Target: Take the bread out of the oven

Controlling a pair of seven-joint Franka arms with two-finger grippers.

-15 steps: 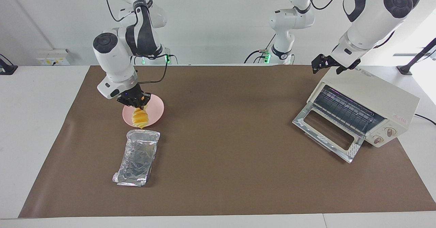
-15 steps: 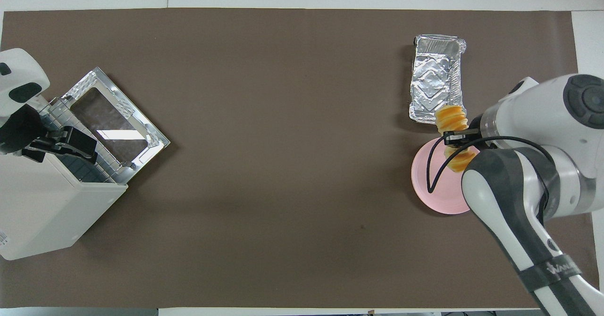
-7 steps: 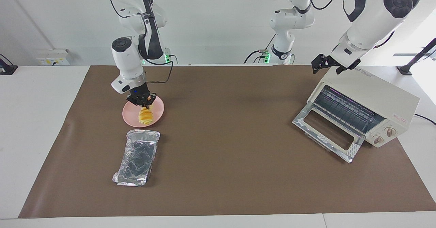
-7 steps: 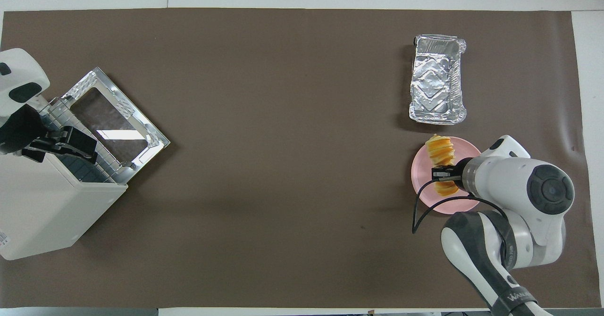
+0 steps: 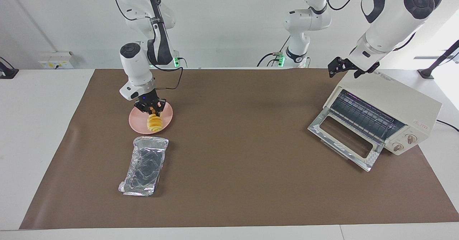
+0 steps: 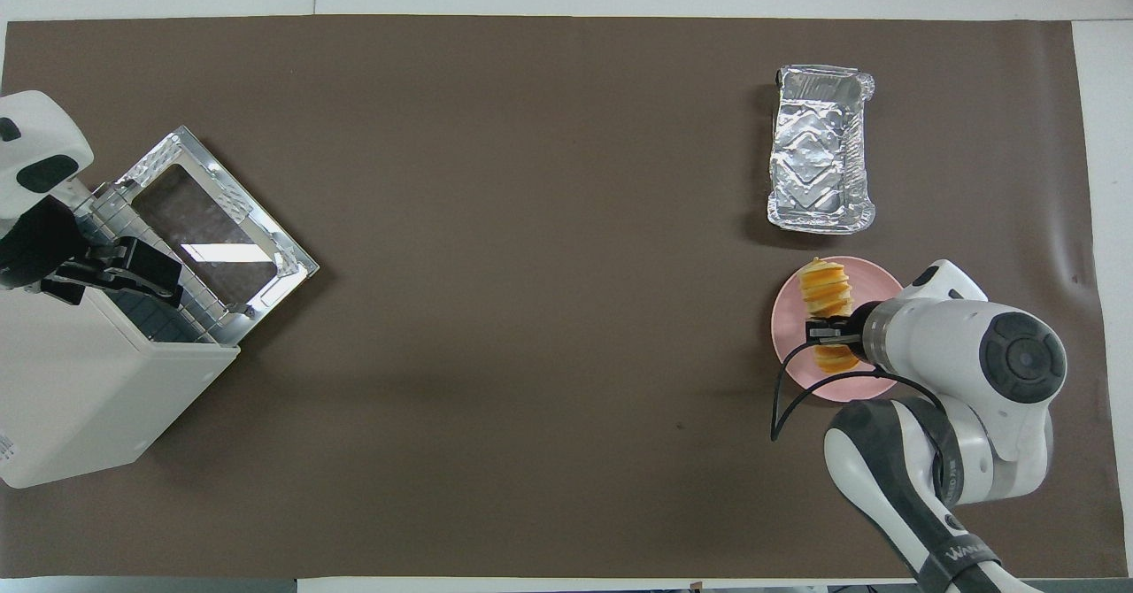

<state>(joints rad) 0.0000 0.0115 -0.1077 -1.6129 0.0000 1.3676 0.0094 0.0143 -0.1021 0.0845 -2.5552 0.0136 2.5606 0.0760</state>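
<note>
Bread (image 5: pixel 154 122) is lying on the pink plate (image 5: pixel 138 125) at the right arm's end of the table, with the right gripper (image 5: pixel 152 107) opening around its end nearer the robots. Foil tray (image 5: pixel 144 166) is sitting just beside the plate, farther from the robots. Oven (image 5: pixel 380 116) is standing at the left arm's end, door lying open. Left gripper (image 5: pixel 346 68) is waiting over the oven top; its fingers are fully open.
</note>
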